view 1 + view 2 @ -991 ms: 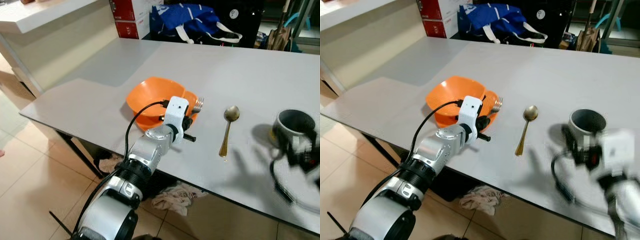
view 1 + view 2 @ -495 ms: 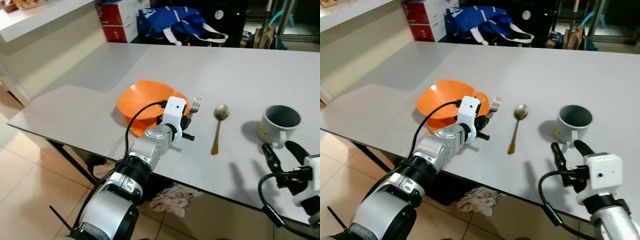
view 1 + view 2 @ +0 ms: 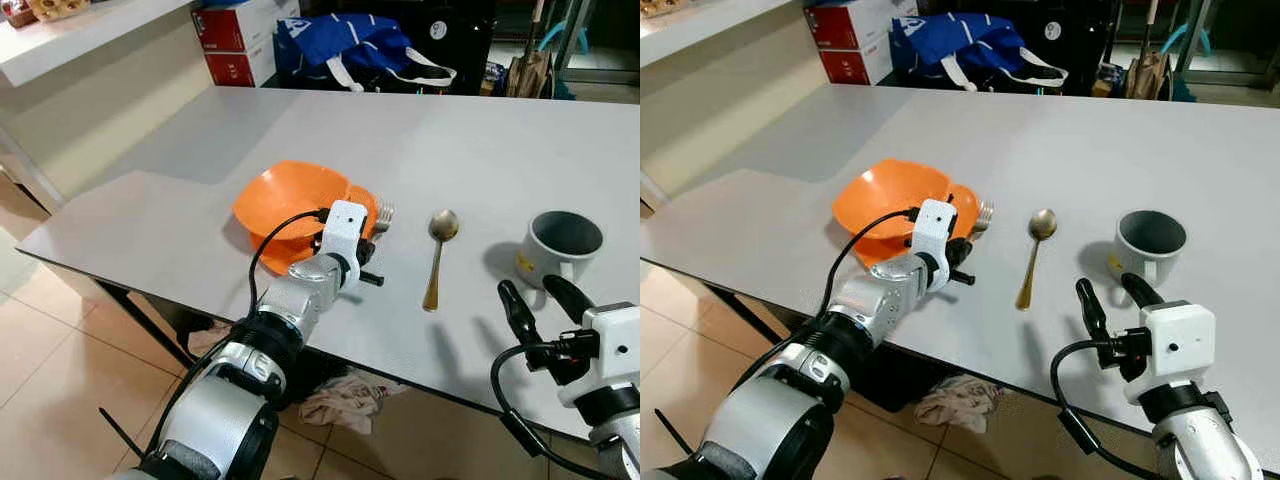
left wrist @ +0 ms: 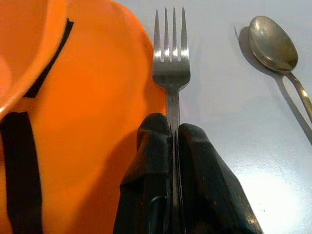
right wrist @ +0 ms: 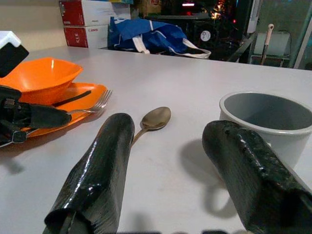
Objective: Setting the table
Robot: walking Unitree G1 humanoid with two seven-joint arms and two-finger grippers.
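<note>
One fork point(image 4: 171, 73) in left gripper point(image 4: 173, 134); one spoon point(image 3: 436, 255), mug point(image 3: 560, 246), bowl point(image 3: 290, 195).

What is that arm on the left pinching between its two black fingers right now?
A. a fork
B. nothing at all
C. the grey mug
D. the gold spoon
A. The left gripper has its fingers closed on the handle of the fork, whose prongs stick out beside the orange plate; the spoon lies free on the table and the mug stands untouched.
</note>
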